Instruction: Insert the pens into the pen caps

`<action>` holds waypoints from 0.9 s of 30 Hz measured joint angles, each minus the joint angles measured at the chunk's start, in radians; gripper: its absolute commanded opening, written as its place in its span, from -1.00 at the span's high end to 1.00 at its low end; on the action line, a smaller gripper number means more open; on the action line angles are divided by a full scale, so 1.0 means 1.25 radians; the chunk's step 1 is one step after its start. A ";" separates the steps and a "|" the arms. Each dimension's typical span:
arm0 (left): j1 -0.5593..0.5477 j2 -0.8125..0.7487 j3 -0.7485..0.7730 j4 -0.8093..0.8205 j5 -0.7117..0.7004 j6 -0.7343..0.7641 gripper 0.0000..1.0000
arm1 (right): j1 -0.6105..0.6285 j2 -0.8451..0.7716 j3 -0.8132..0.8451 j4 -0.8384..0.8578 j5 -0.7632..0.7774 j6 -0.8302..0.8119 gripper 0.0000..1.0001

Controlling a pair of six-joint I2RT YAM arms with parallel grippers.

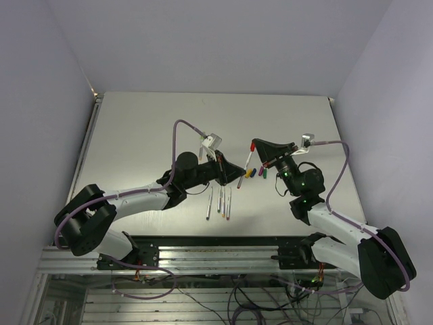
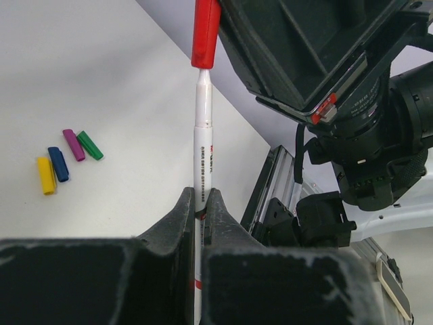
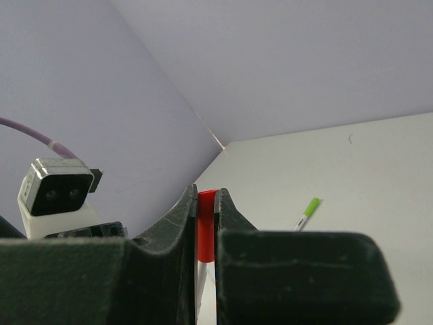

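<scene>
Misalignment threatens; slim white marker pen [image 2: 203, 142], clamped in the left gripper [image 2: 201, 198] at lower centre, has its tip inside the stubby red plastic cap [image 2: 205, 34] pinched by the right gripper [image 3: 205, 202] at top; an off-axis push could slip either grip

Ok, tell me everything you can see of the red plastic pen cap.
The small red plastic pen cap is a smooth, glossy, stubby tube held in mid-air. The right gripper is shut on its sides, so in the right wrist view only a red strip shows between the black jaws. Its open end sits over the narrow neck of the thin white marker pen, which the left gripper clamps lower down the barrel. Whether the cap is fully seated cannot be told.
</scene>
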 measured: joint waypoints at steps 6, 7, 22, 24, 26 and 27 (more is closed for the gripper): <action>0.000 -0.001 -0.014 0.010 -0.011 0.000 0.86 | 0.007 0.006 -0.006 -0.001 0.000 0.012 1.00; 0.000 -0.002 -0.017 0.013 -0.015 0.000 0.86 | 0.008 0.006 -0.006 -0.001 0.000 0.014 1.00; -0.005 -0.014 -0.046 0.066 -0.066 0.001 0.86 | 0.059 0.013 -0.024 0.002 -0.014 0.045 1.00; -0.008 -0.017 -0.049 0.064 -0.073 0.003 0.86 | 0.063 0.007 -0.024 -0.009 -0.012 0.041 1.00; -0.011 -0.018 -0.049 0.062 -0.078 0.008 0.87 | 0.067 -0.001 -0.024 -0.023 -0.007 0.034 1.00; -0.012 -0.020 -0.049 0.058 -0.081 0.011 0.86 | 0.070 -0.005 -0.024 -0.032 -0.002 0.030 1.00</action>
